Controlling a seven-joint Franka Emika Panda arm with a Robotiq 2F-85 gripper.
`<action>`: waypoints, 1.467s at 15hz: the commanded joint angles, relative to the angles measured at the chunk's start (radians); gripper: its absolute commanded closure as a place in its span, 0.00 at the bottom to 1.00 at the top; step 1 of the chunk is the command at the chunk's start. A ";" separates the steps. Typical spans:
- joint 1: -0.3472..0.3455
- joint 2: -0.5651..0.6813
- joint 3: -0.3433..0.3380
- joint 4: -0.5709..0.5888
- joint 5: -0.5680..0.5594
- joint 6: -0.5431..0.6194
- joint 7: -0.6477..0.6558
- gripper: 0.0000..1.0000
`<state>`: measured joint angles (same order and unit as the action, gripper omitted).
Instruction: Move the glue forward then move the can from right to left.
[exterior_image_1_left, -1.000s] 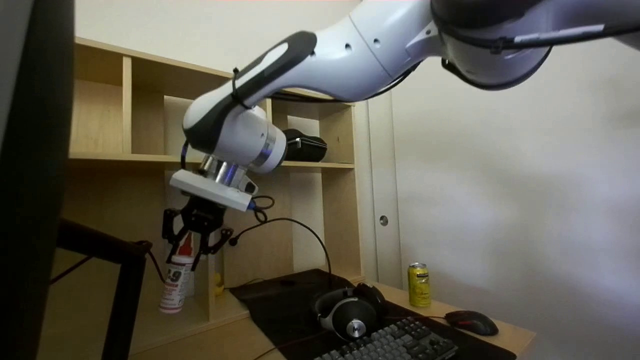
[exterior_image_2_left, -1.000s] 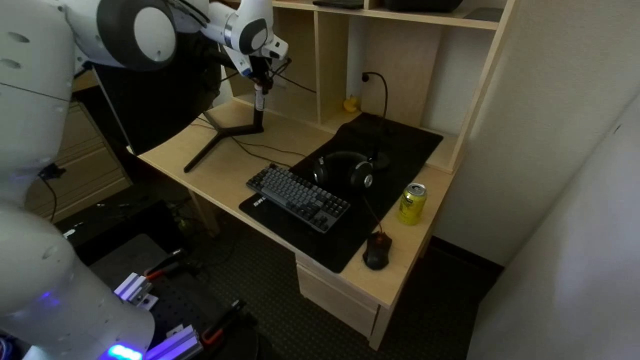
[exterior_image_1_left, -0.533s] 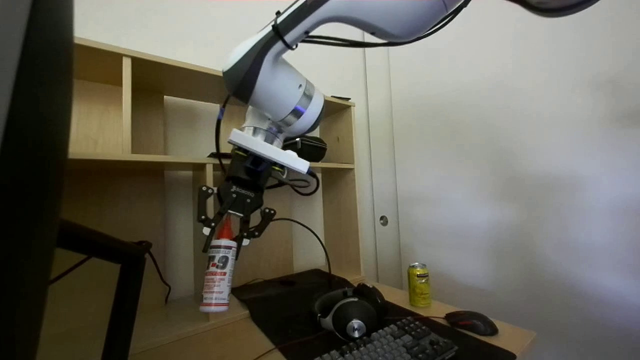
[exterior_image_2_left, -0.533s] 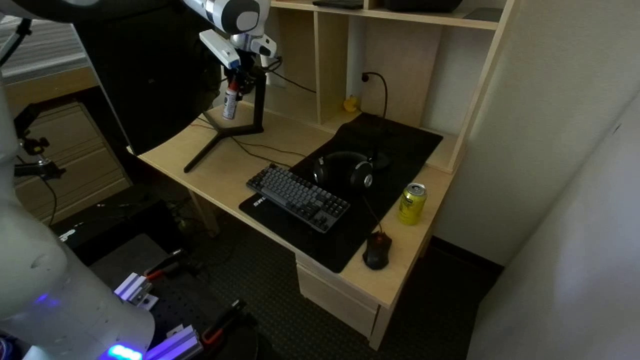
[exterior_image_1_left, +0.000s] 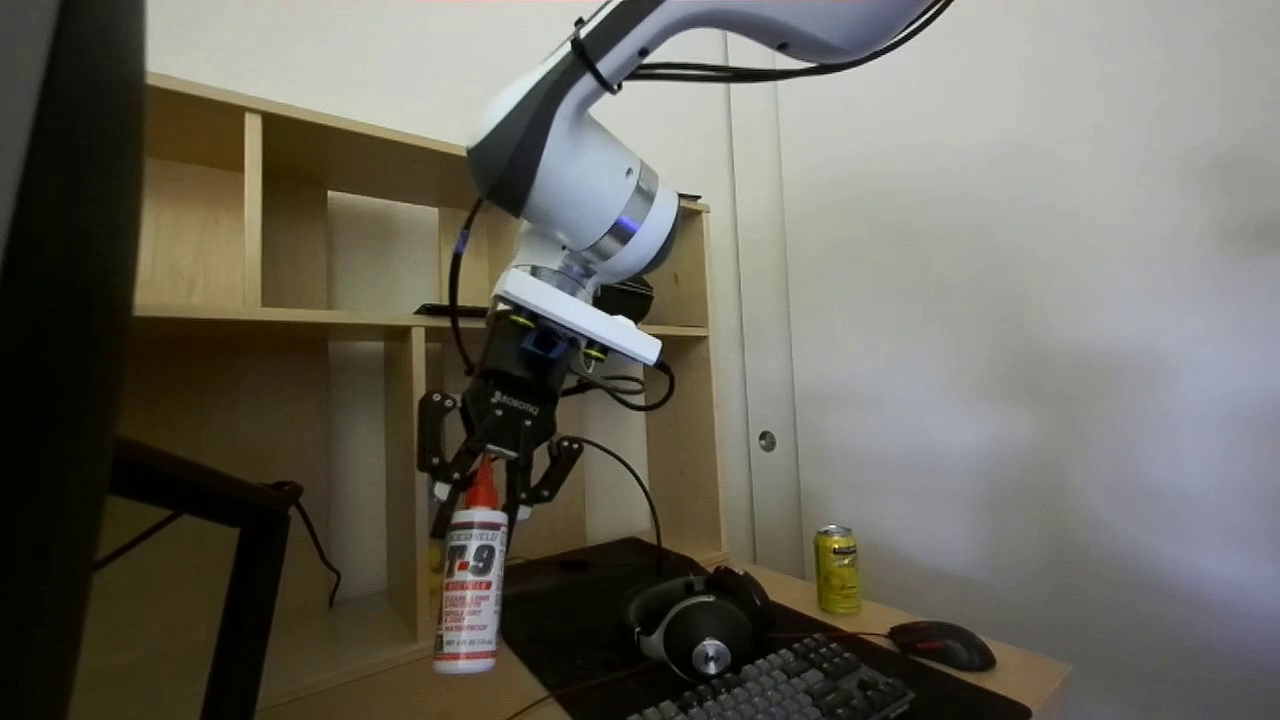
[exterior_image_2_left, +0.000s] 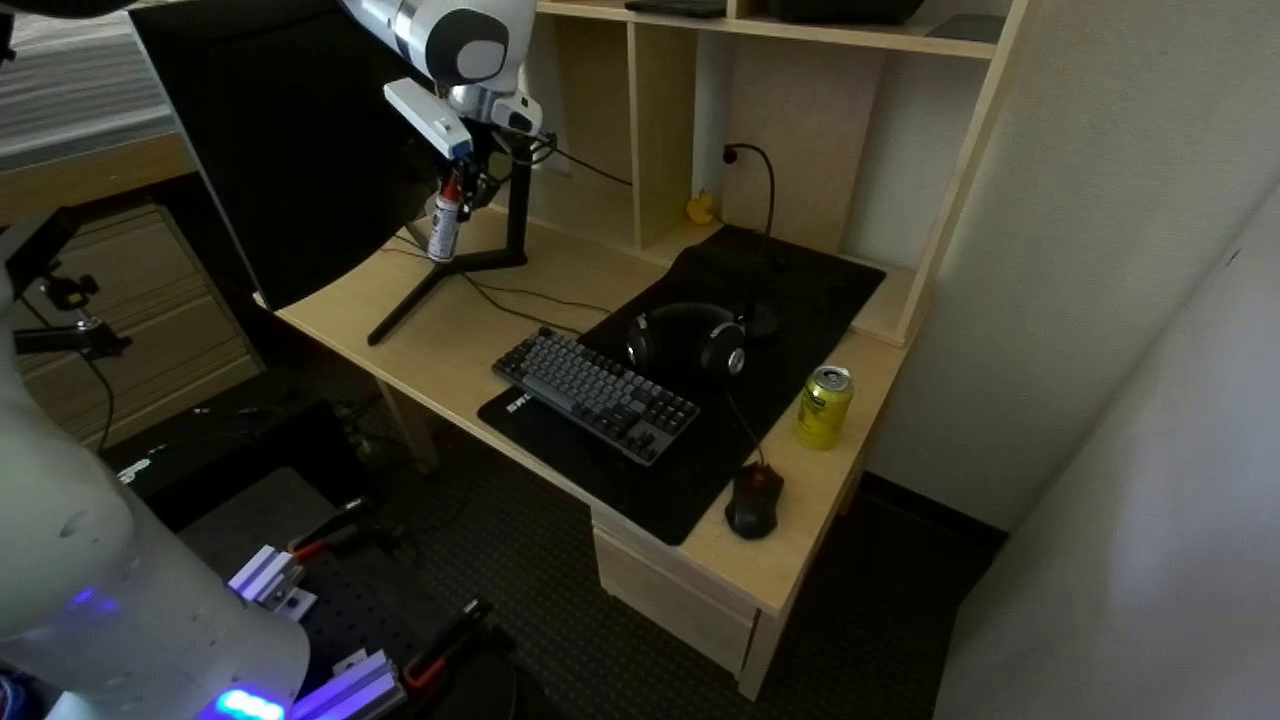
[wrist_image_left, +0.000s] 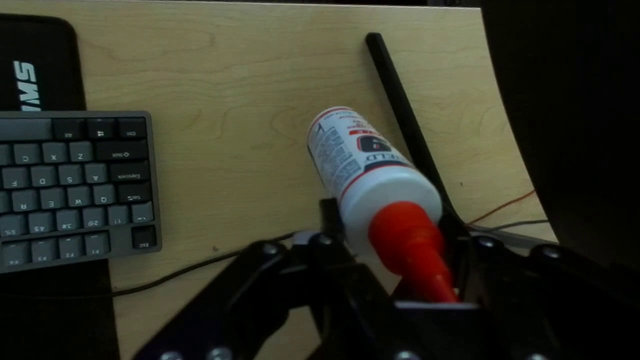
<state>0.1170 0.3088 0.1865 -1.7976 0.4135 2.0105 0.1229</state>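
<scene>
The glue, a white bottle with an orange-red pointed cap, hangs in my gripper (exterior_image_1_left: 472, 530) in an exterior view (exterior_image_1_left: 467, 600), slightly tilted, cap up. It also shows in an exterior view (exterior_image_2_left: 443, 230) and in the wrist view (wrist_image_left: 362, 155). My fingers are shut around its upper part, just below the cap. Its base looks clear of the desk, over the monitor stand's side. The yellow-green can (exterior_image_2_left: 825, 410) stands upright on the desk's bare strip beside the black mat; it shows in both exterior views (exterior_image_1_left: 838, 572).
The black monitor stand (exterior_image_2_left: 480, 262) and monitor (exterior_image_2_left: 300, 150) are close to the glue. A keyboard (exterior_image_2_left: 598, 392), headphones (exterior_image_2_left: 690, 340) and a gooseneck lamp (exterior_image_2_left: 768, 200) are on the mat. A mouse (exterior_image_2_left: 755, 502) sits near the can. A wooden shelf unit (exterior_image_1_left: 405, 480) stands behind.
My gripper has carried the glue away from the shelf, past the monitor stand towards the desk's front, at about the same height. The can has not moved.
</scene>
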 joint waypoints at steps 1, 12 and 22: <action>0.079 0.058 0.006 -0.028 -0.127 0.059 -0.021 0.80; 0.224 0.328 -0.024 -0.071 -0.328 0.773 0.052 0.80; 0.252 0.254 -0.007 -0.103 -0.356 0.752 0.033 0.80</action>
<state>0.3436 0.6222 0.1928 -1.8689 0.0942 2.8297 0.1510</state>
